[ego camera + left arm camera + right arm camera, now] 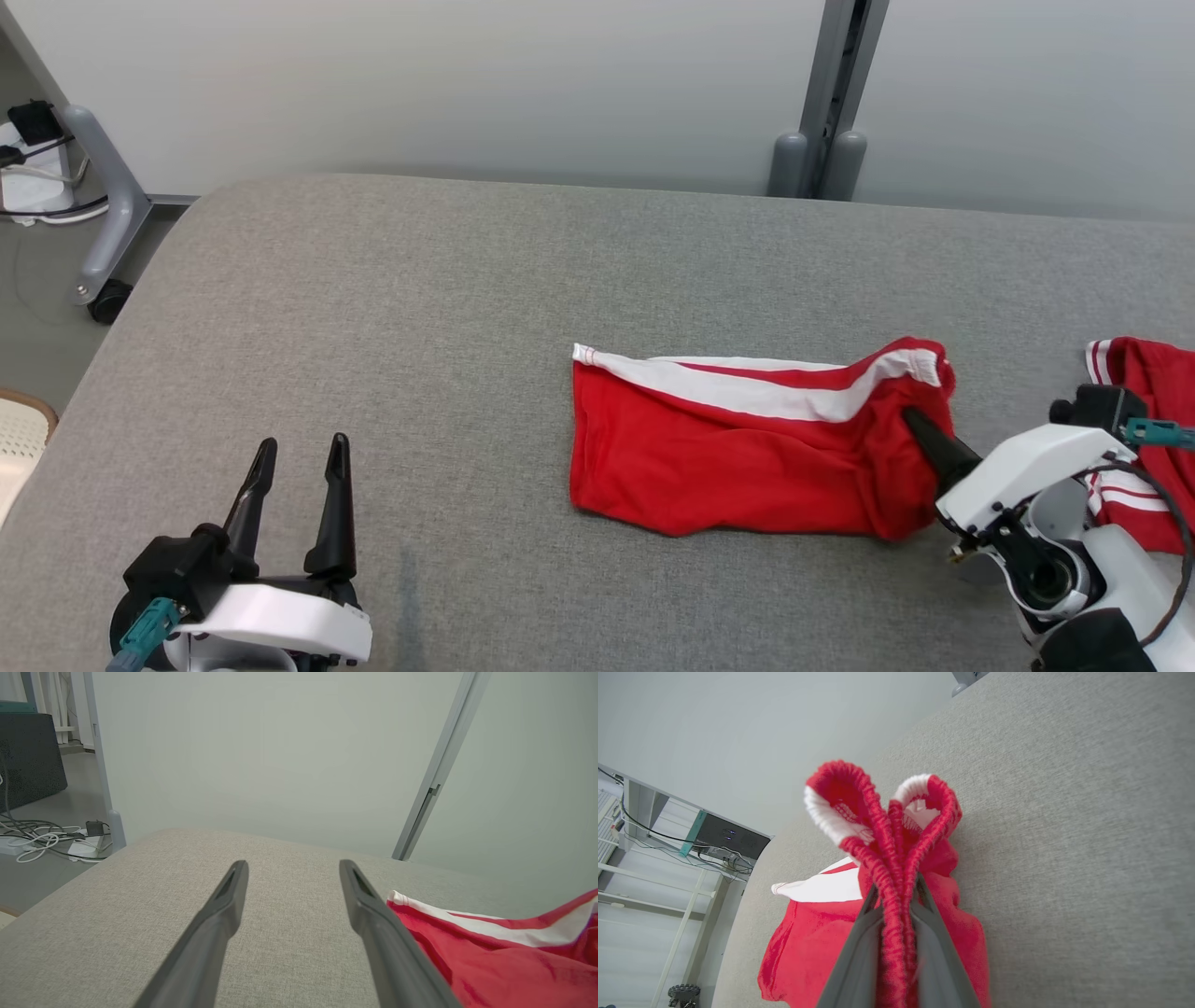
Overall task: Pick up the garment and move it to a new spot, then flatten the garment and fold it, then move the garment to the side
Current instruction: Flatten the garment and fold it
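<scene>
**Left end effector** (303, 441): the fingers are spread wide and hold nothing. They point away from the robot across the bare table (373, 280). The arm sits low at the near edge, probably parked there to keep out of the other arm's way.

**Garment** (738, 457): red shorts with a white stripe lie well to the right of this end effector. They are mostly flat, with the far end gathered.

**Right end effector** (913, 422): the fingers are narrowed onto the bunched elastic waistband (878, 858), which rises between them in two loops. The remaining cloth trails on the table beyond the fingertips, so a pull should drag it as one piece. The forearm slopes down to the grip from the right.

**Second red garment** (1153, 373): it lies just behind this wrist.
</scene>
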Controlling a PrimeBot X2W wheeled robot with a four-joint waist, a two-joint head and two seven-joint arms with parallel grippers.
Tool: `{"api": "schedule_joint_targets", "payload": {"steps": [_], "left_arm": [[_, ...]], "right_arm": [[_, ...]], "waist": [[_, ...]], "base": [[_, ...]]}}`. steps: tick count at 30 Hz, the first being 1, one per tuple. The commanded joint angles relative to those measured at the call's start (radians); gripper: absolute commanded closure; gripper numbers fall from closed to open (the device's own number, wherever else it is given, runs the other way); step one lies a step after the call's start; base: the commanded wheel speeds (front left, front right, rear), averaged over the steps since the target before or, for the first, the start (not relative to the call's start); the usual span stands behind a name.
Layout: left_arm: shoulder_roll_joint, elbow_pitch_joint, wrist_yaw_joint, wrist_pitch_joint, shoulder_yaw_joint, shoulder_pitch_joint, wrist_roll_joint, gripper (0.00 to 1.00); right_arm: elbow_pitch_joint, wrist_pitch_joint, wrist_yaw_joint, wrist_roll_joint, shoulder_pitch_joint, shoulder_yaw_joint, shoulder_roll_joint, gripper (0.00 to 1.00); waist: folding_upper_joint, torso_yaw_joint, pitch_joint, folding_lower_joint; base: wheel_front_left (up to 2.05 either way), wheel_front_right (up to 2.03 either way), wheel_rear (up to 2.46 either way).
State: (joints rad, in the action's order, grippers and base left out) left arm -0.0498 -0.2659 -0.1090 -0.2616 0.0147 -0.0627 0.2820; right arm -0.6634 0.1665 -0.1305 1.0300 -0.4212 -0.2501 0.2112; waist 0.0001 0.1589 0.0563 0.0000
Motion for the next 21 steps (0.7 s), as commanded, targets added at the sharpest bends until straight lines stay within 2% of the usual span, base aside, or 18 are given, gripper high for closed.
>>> {"api": "schedule_joint_targets", "payload": {"steps": [1,9,15,21], "left_arm": [[-0.003,-0.002,-0.003,-0.004,0.0,0.004,0.001,0.0],[-0.003,-0.015,-0.007,-0.004,-0.009,-0.016,0.007,0.0],[-0.003,-0.024,-0.006,-0.004,-0.024,-0.031,0.023,0.0],[-0.003,-0.031,0.002,-0.004,-0.045,-0.033,0.045,0.0]], "right_arm": [[0.02,0.008,0.0,0.017,0.004,0.001,-0.006,1.0],[0.087,0.028,0.0,0.109,-0.033,0.031,-0.082,1.0],[0.067,0.038,0.0,0.144,-0.084,0.027,-0.133,1.0],[-0.006,0.036,-0.001,0.121,-0.121,-0.005,-0.15,1.0]], "waist": [[-0.0001,0.004,0.001,0.0],[-0.0001,0.045,0.023,0.0],[-0.0001,0.107,0.049,0.0],[-0.0001,0.173,0.064,0.0]], "base": [[0.0,0.0,0.0],[0.0,0.0,0.0],[0.0,0.0,0.0],[0.0,0.0,0.0]]}}
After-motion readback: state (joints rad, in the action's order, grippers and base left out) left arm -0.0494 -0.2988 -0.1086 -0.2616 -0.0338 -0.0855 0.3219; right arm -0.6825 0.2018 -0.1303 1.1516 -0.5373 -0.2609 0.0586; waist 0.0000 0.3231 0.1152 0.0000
